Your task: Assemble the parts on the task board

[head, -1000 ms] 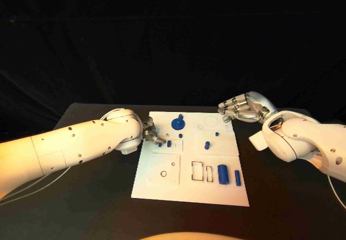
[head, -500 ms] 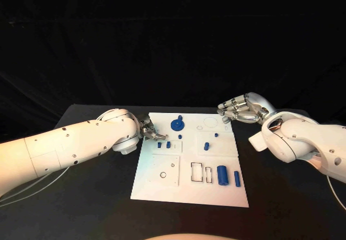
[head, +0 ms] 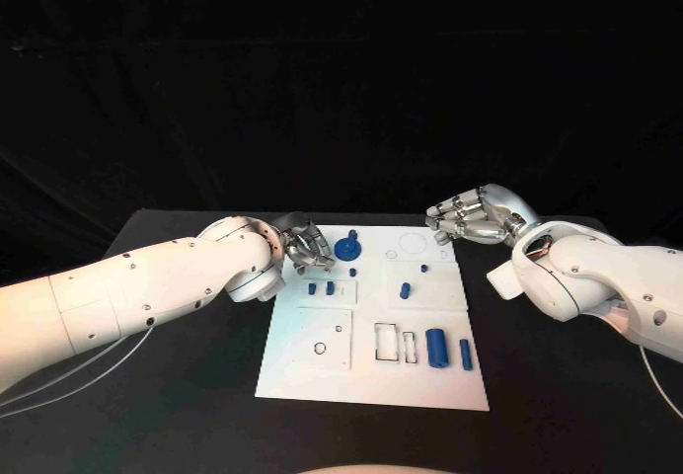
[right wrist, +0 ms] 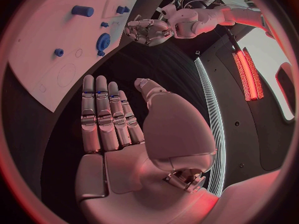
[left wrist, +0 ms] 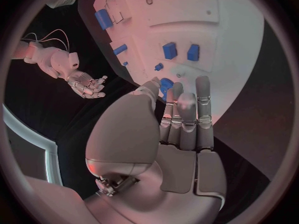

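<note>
The white task board (head: 326,370) lies in the middle of the black table. At its far end stands a round blue knob part (head: 350,247); two small blue pieces (head: 321,289) sit side by side in a square panel, and another blue piece (head: 405,290) is to their right. A blue cylinder (head: 437,348) and a slim blue bar (head: 464,353) lie near the right edge. My left hand (head: 306,252) hovers over the board's far left corner, fingers half curled and holding nothing. My right hand (head: 467,219) floats beyond the far right corner, fingers extended (right wrist: 107,115), empty.
Black rectangular outlines (head: 389,341) and a small ring mark (head: 321,347) show on the board's near half. Bare black table (head: 171,415) runs along both sides of the board. A cable (head: 57,380) hangs under my left arm.
My left hand has moved from beside the two small blue pieces toward the board's far left corner. The right hand has barely moved.
</note>
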Robot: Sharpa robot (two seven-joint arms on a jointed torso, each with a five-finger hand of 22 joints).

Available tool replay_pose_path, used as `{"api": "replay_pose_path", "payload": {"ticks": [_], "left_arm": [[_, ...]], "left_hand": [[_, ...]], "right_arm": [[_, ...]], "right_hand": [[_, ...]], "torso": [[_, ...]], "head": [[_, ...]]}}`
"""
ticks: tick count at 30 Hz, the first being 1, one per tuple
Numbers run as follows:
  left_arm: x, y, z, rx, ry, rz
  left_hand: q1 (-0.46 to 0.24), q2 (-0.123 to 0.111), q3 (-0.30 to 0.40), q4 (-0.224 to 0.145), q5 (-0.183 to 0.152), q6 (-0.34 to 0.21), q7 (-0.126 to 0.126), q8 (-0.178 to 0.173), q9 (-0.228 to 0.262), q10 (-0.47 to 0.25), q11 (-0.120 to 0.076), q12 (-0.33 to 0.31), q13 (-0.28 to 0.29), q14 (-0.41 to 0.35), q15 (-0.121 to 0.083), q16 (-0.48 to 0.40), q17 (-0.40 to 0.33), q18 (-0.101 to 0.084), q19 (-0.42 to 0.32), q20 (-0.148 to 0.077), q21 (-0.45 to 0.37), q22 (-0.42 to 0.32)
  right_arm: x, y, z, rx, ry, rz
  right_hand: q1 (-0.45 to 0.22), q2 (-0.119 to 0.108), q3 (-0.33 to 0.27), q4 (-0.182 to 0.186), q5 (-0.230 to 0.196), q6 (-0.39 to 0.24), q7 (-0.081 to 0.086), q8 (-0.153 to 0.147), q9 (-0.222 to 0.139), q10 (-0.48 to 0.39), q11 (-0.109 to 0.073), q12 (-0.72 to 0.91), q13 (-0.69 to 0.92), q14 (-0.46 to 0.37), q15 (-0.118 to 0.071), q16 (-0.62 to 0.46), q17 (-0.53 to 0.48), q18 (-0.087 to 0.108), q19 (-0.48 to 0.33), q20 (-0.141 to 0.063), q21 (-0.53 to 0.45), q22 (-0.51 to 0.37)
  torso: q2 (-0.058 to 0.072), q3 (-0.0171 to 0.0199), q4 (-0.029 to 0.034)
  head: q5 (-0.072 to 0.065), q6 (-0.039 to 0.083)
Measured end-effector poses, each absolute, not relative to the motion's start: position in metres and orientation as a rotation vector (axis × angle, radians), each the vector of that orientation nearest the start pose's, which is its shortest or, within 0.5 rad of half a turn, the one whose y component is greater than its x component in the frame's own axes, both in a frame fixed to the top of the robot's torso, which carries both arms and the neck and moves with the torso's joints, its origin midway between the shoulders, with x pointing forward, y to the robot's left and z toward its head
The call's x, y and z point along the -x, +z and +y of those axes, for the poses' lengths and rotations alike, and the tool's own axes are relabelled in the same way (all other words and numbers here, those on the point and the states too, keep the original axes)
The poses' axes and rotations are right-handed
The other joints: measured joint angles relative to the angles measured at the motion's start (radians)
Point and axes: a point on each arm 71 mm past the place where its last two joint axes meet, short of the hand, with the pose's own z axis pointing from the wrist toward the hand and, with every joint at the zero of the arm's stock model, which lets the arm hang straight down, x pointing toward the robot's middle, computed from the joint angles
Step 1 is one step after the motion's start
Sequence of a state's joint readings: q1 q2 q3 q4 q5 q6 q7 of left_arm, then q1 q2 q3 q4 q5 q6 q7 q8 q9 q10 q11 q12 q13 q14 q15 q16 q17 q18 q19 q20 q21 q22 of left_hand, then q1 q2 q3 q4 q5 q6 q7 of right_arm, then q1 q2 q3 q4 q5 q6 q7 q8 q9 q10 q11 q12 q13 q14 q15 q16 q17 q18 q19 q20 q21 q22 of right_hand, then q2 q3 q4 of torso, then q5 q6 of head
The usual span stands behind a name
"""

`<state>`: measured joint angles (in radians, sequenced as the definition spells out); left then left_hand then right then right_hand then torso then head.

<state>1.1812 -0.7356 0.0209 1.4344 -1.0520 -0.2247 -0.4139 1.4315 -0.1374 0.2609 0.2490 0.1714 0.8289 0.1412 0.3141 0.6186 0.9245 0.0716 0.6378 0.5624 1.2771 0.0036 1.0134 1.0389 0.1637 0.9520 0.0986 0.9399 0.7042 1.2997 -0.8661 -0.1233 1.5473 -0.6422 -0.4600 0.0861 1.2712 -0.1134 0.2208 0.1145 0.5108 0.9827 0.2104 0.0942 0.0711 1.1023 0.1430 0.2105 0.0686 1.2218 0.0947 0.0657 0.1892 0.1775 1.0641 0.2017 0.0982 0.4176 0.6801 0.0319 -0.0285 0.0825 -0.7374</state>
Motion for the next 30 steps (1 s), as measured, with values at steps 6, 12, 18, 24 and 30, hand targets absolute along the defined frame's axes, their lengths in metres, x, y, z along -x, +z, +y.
{"api": "replay_pose_path", "payload": {"ticks": [6, 12, 18, 24, 30], "left_arm": [[-0.508, -0.201, 0.170, 0.241, -0.686, 1.847], [-0.508, -0.201, 0.154, 0.057, -0.695, 1.762], [-0.510, -0.201, 0.139, -0.093, -0.662, 1.714], [-0.511, -0.204, 0.131, -0.192, -0.616, 1.719], [-0.513, -0.208, 0.125, -0.252, -0.571, 1.750]], "left_hand": [[0.086, -0.061, 0.077, -0.007, 0.000, 0.018, -0.003, -0.068, -0.124, -0.026, 0.007, -0.112, -0.131, 0.004, 0.005, -0.080, -0.102, 0.016, 0.035, 0.007, -0.038, -0.037], [0.109, -0.085, 0.109, -0.028, 0.000, 0.065, -0.004, -0.106, -0.211, 0.008, 0.009, -0.160, -0.218, 0.077, 0.001, 0.014, -0.056, 0.016, 0.104, 0.001, 0.006, 0.014], [0.104, -0.090, 0.119, -0.032, 0.000, 0.083, -0.011, -0.120, -0.255, 0.001, 0.016, -0.202, -0.273, 0.125, 0.006, 0.106, 0.004, -0.009, 0.193, 0.002, 0.118, 0.149], [0.094, -0.100, 0.119, -0.032, 0.000, 0.103, -0.016, -0.131, -0.285, -0.004, 0.021, -0.238, -0.318, 0.158, 0.007, 0.192, 0.068, -0.024, 0.253, 0.005, 0.205, 0.255], [0.094, -0.100, 0.114, -0.037, 0.000, 0.111, -0.014, -0.137, -0.300, -0.012, 0.021, -0.258, -0.341, 0.167, 0.009, 0.215, 0.080, -0.024, 0.282, 0.005, 0.245, 0.303]], "right_arm": [[-0.492, -0.163, -0.214, -0.553, 1.053, 1.615], [-0.492, -0.163, -0.214, -0.553, 1.054, 1.615], [-0.492, -0.163, -0.213, -0.552, 1.056, 1.616], [-0.491, -0.163, -0.213, -0.551, 1.057, 1.617], [-0.491, -0.163, -0.212, -0.551, 1.058, 1.617]], "right_hand": [[0.000, 0.000, 0.000, 0.000, 0.000, 0.000, 0.000, 0.000, 0.000, 0.000, 0.000, 0.000, 0.000, 0.000, 0.000, 0.000, 0.000, 0.000, 0.000, 0.000, 0.000, 0.000], [0.000, 0.000, 0.000, 0.000, 0.000, 0.000, 0.000, 0.000, 0.000, 0.000, 0.000, 0.000, 0.000, 0.000, 0.000, 0.000, 0.000, 0.000, 0.000, 0.000, 0.000, -0.001], [0.000, 0.000, 0.000, 0.000, 0.000, 0.000, 0.000, 0.000, 0.000, 0.000, 0.000, 0.000, 0.000, 0.000, 0.000, 0.000, 0.000, 0.000, 0.000, 0.000, 0.000, -0.001], [0.000, 0.000, 0.000, 0.000, 0.000, 0.000, 0.000, 0.000, 0.000, 0.000, 0.000, 0.000, 0.000, 0.000, 0.000, 0.000, 0.000, 0.000, 0.000, 0.000, 0.000, -0.001], [0.000, 0.000, 0.000, 0.000, 0.000, 0.000, 0.000, 0.000, 0.000, 0.000, 0.000, 0.000, 0.000, 0.000, 0.000, 0.000, 0.000, 0.000, 0.000, 0.000, 0.000, -0.001]], "torso": [[0.001, -0.0008, -0.0012], [0.001, -0.0003, -0.0018], [0.001, 0.0002, -0.0022], [0.001, 0.0004, -0.0034], [0.001, 0.0004, -0.0025]], "head": [[-0.004, 0.002], [-0.008, 0.003], [-0.009, 0.004], [-0.010, 0.004], [-0.014, 0.002]]}}
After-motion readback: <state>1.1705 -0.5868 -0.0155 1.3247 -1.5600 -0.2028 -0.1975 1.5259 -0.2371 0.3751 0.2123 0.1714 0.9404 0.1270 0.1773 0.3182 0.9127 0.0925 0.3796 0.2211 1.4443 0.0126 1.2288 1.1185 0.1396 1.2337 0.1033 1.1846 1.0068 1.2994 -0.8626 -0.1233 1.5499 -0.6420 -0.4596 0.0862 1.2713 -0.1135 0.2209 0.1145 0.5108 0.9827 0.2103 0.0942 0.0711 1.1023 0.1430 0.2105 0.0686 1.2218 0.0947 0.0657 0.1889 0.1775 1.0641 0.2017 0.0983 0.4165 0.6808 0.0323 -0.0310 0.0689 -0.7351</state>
